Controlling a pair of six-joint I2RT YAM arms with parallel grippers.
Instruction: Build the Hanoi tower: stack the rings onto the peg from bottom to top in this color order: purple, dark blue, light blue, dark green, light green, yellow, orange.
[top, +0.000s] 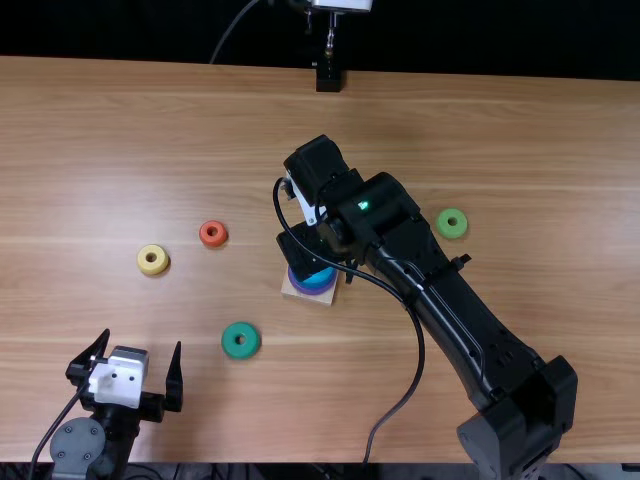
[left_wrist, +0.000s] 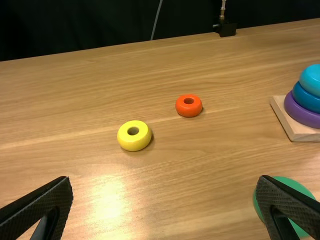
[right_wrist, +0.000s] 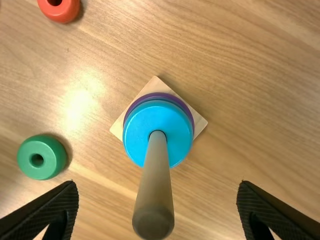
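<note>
Two fingers of the left gripper (top: 142, 342) stand wide apart, holding nothing. Above it in the top view lies the yellow ring (top: 146, 268), then the orange ring (top: 204, 240), and nearer the table's (top: 90, 150) front edge the dark green ring (top: 231, 349). Next comes the wooden base (left_wrist: 283, 113), its peg (right_wrist: 156, 190) bearing the purple ring (left_wrist: 300, 114), dark blue ring (left_wrist: 304, 100) and light blue ring (right_wrist: 176, 125), bottom to top. Over it hangs the right gripper (top: 306, 250), open and empty. Farthest right, the light green ring (top: 443, 230) rests flat.
</note>
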